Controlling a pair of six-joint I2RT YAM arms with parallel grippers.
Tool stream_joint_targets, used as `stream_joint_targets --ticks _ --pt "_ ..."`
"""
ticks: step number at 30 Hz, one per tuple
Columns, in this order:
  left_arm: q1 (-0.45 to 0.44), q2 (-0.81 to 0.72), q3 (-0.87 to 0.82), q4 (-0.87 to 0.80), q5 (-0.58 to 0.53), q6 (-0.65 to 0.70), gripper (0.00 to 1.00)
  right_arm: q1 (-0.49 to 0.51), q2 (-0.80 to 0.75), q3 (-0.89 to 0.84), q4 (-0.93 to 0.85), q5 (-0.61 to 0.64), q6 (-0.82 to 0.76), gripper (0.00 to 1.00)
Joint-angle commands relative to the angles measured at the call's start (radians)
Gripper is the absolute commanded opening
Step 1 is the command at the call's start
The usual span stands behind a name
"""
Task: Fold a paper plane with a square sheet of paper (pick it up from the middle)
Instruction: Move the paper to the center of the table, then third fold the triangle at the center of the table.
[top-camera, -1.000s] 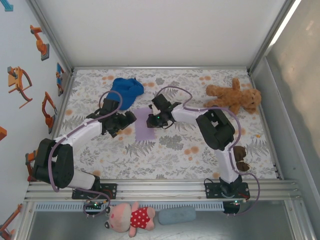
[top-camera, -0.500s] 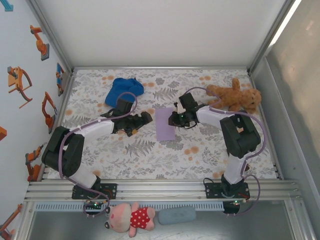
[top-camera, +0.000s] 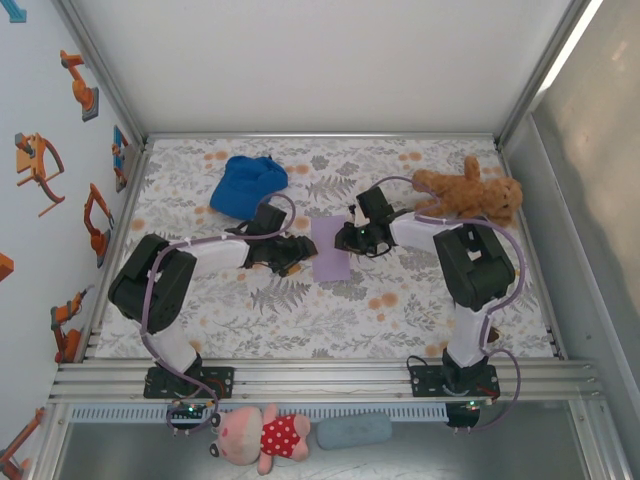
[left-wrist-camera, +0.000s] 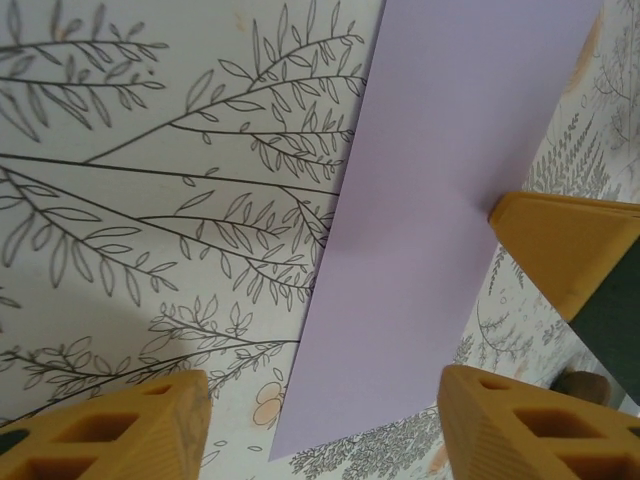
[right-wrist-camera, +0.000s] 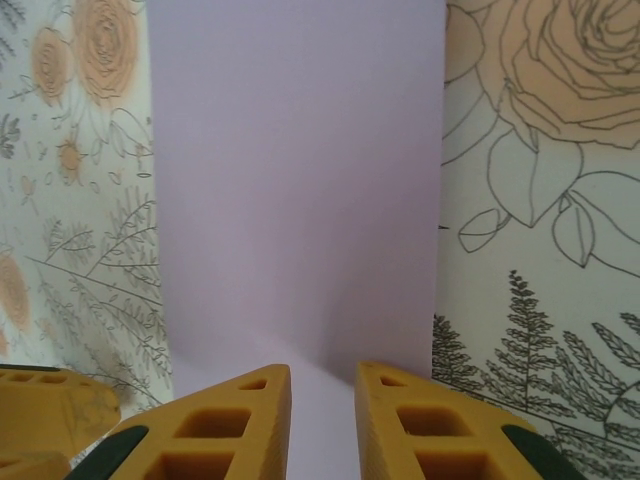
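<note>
Paper (top-camera: 330, 254) lies between left end effector (top-camera: 303, 258) and right end effector (top-camera: 349, 240).

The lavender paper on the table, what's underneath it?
The lavender paper lies on the floral table cover, whose leaf print runs up to the sheet's edges on every side. The patch directly beneath is covered, so whether anything else sits there cannot be seen.
</note>
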Motion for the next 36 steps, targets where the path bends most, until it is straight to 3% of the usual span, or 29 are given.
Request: stream_joint_targets --ticks 1,17,36 --pt "-0.008 0.015 0.032 -0.001 0.02 -0.009 0.56 -0.012 0.027 0.01 -0.01 0.017 0.009 0.23" --pt "-0.027 0.087 0.056 0.013 0.075 -0.006 0.36 -0.021 0.055 -0.001 -0.051 0.021 -0.009 0.22" --pt "-0.013 0.159 0.127 0.054 0.126 0.014 0.37 -0.022 0.052 -0.001 -0.042 0.021 -0.013 0.21"
